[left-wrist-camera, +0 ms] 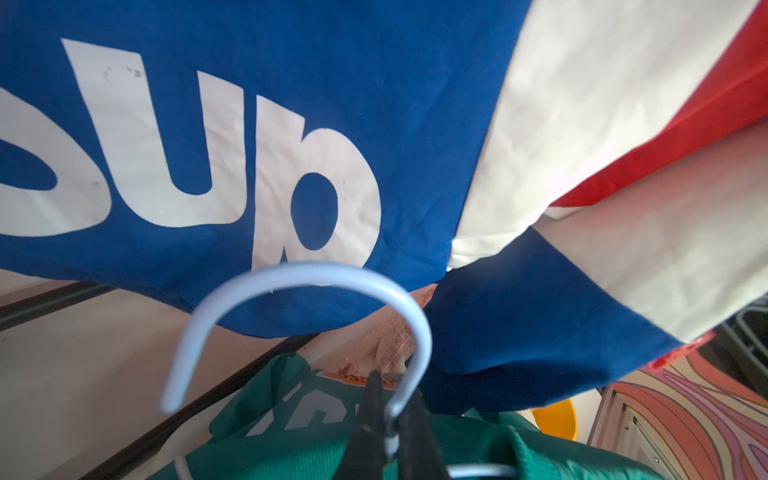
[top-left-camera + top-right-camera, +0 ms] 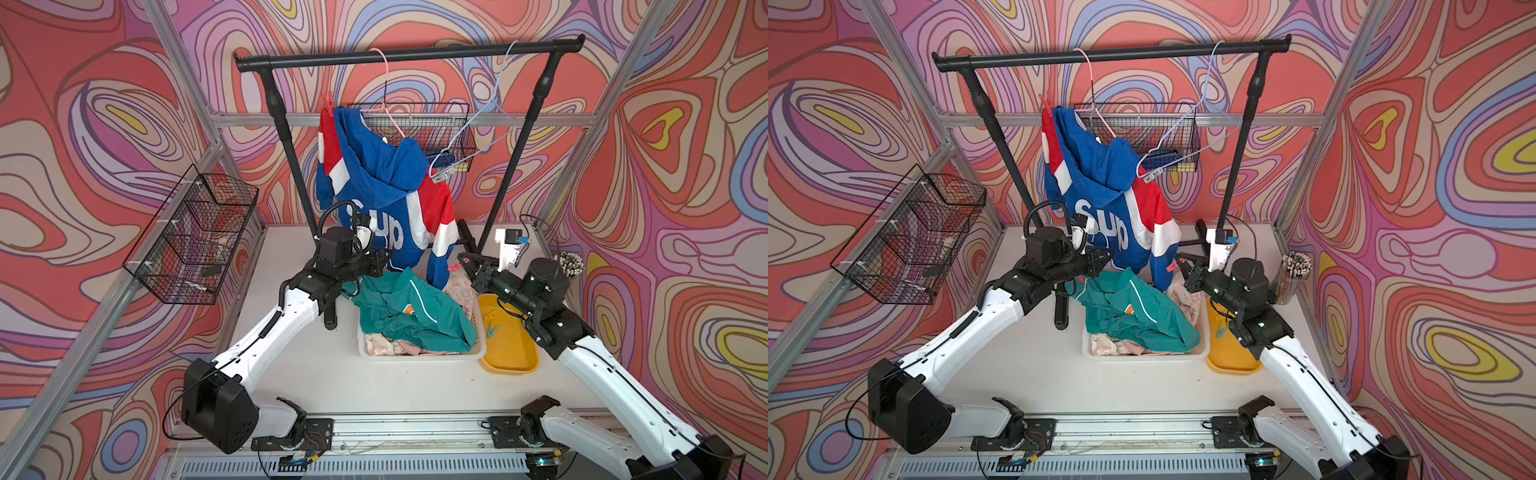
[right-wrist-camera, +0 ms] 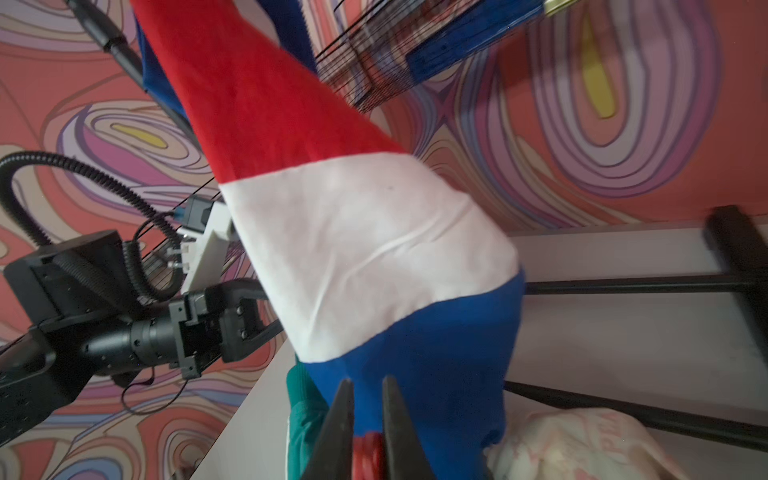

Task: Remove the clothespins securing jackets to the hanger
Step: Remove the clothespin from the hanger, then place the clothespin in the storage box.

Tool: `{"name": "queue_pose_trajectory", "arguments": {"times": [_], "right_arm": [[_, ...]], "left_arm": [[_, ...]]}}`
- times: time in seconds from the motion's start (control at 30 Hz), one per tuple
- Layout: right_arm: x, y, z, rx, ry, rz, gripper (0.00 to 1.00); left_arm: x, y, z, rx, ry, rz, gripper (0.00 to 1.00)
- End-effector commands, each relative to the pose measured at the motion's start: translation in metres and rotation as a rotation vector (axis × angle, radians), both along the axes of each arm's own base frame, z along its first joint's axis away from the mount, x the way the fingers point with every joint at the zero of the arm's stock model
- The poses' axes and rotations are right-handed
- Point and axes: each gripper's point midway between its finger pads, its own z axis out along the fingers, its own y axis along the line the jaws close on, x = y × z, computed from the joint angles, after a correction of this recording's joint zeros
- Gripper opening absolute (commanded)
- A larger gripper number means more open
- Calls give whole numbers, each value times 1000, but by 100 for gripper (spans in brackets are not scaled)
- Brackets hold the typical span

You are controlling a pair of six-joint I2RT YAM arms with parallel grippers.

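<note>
1. Teal-green jacket and pink jacket lie in the white basket.
2. Hooded jacket hangs on a pink hanger.
3. Right gripper clamps a red clothespin; left gripper clamps a pale-blue hanger.

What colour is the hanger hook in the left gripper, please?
Pale blue hook; best in left wrist view.

Both top views look down steeply from above the front edge of the white worktop toward the patterned back wall, covering everything. Each wrist camera faces, very close, the blue-red-white hooded fabric jacket, shared by all views.
</note>
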Motion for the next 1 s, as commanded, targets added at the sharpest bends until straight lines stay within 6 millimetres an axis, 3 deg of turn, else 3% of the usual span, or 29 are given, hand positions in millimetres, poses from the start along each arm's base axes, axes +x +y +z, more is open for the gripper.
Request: {"name": "queue_pose_trajectory", "arguments": {"times": [0.0, 0.07, 0.23, 0.4, 0.57, 0.63, 0.73, 0.87, 0.97], "right_arm": [[4, -61, -72, -64, 233, -306, 0], [-2, -89, -112, -61, 352, -433, 0], [-13, -120, -182, -25, 501, -583, 0], [-9, -134, -216, -60, 560, -666, 0], [2, -133, -242, -74, 601, -666, 1], [3, -134, -245, -76, 606, -678, 19], [6, -135, -236, -88, 572, -673, 45], [12, -132, -199, -143, 486, -631, 57], [12, -122, -154, -176, 391, -579, 57]], "left_arm": [[-9, 0, 1, 0, -6, -12, 0], [-12, -2, 1, 14, -12, -17, 0], [-18, -9, -3, 44, -18, -32, 0], [-20, -10, -4, 62, -24, -34, 0], [-22, -9, -3, 84, -39, -27, 0], [-23, -10, -3, 88, -43, -29, 0], [-24, -12, -2, 85, -44, -32, 0], [-24, -14, 2, 59, -38, -33, 0], [-21, -13, 4, 56, -36, -13, 0]]}}
